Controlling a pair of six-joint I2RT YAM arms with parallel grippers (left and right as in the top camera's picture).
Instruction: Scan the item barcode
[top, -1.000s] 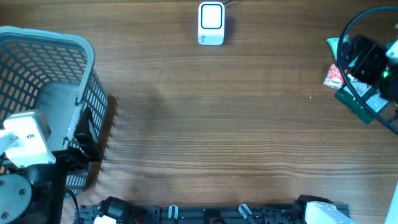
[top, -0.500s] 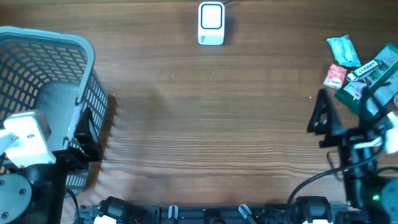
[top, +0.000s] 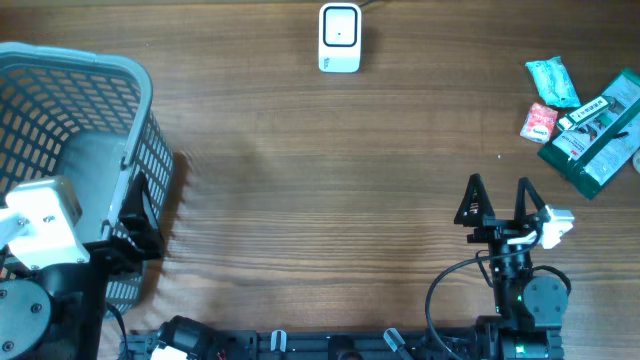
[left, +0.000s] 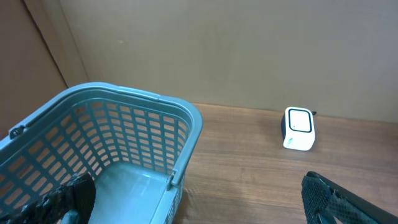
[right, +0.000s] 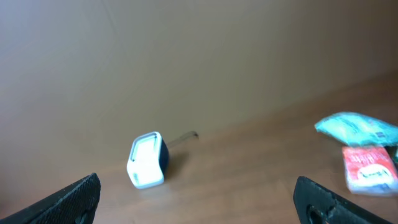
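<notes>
1. The white-labelled green packet (top: 592, 135) is lying at 2 o'clock on the tabletop (top: 320, 190).
2. Its long axis is running from 1 to 7 o'clock.
3. The left gripper (top: 140, 218) and right gripper (top: 497, 188) are gaping wide, holding nothing.

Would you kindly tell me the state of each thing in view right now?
Left gripper: open, empty.
Right gripper: open, empty.
Basket: upright, nothing visible inside.
Barcode scanner: standing upright, untouched.
Teal packet: lying flat, untouched.
Red packet: lying flat, untouched.
Green package: lying flat, untouched.
</notes>
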